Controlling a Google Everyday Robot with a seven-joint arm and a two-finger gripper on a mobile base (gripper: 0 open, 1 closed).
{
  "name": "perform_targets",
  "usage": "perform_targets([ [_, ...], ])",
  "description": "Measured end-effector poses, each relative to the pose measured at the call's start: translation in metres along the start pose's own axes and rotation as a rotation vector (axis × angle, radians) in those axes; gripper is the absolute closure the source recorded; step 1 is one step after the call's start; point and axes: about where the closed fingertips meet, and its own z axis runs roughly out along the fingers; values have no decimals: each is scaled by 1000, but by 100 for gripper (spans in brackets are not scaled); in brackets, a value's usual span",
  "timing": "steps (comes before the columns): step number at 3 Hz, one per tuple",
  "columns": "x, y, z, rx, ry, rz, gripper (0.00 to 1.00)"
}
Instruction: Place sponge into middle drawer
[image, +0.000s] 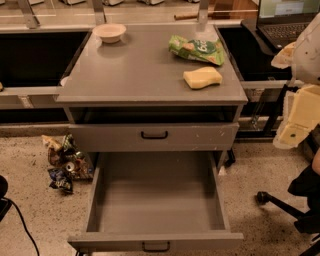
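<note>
The gripper (295, 131), cream and white, hangs at the right edge beside the cabinet. Left of it the pale yellow sponge (202, 78) lies on the plain grey top (140, 70), and just beyond the sponge is a green bag (197, 49) with white and yellow print. Farther left of the gripper sits a cream bowl (109, 32), and below and left of it the open drawer (156, 200) is plain grey with a black handle (156, 246), over a beige speckled floor (30, 200).
</note>
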Motion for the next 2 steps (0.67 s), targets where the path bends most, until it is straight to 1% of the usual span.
perform_targets([
  [1, 0, 0, 0, 0, 0, 0, 0],
  [2, -7, -17, 17, 25, -54, -16, 0],
])
